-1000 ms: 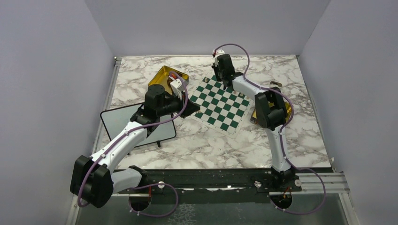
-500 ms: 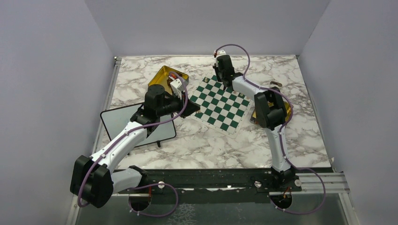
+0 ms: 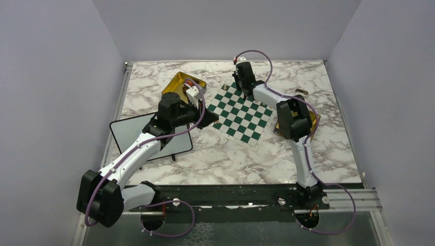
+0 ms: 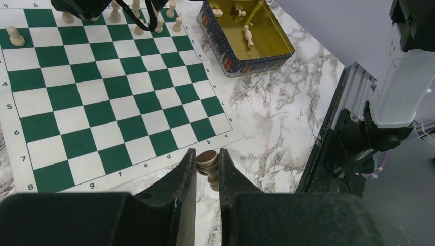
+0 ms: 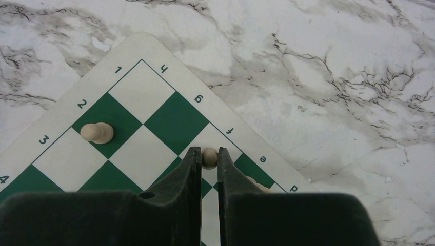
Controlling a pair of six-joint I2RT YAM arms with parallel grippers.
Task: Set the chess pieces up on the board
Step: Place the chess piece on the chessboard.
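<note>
While the black-framed whiteboard (image 3: 134,134) lay at the far left of the marble table (image 3: 225,164), the left arm reached over it toward the near-left corner of the board (image 3: 241,114). The left gripper (image 4: 206,152) had its jaws pinching a pale piece (image 4: 208,161) by the base, over bare marble just off the board's lettered edge, beside the letters b and c. Behind that arm sat a gold tin (image 3: 174,87), close to the board's left side. On the green and white board, several pale chess pieces (image 4: 138,28) stood along the far edge, and one pawn (image 5: 96,132) stood apart on a green square of row 2. At the far corner the right gripper (image 5: 208,150) pointed down with its jaws closed on a second pale piece (image 5: 209,158), over the white edge square by the letter f; whether it touched the mat I could not tell. Further right, a second gold tin (image 4: 233,64) sat just off the board, under the right arm's elbow, with a few loose pieces (image 4: 248,32) lying inside.
</note>
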